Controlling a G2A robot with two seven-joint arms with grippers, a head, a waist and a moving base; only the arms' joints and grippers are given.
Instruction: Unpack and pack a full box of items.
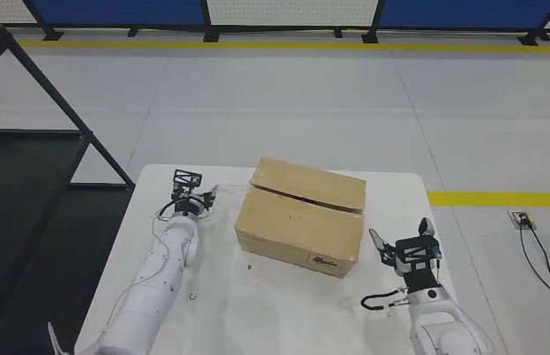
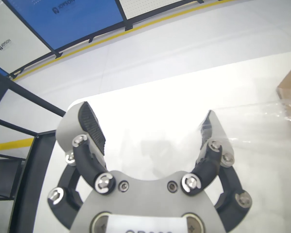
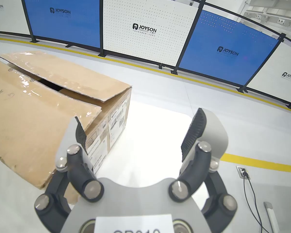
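White table (image 1: 284, 302), top view: box (image 1: 302, 217) mid-table, flaps down, seam gaping, prob awaiting opening; L wrist: left gripper (image 2: 147, 113) fingers apart, clear film (image 2: 232, 124) on one; R wrist: right gripper (image 3: 138, 115) fingers apart near box end, flanking it

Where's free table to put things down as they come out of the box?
Best patch: the near strip of table in front of the box, between the two arms. Clear tape spans the gap between box and left gripper. Right of the box is tight: the right gripper sits there. Behind the box, only a thin edge.
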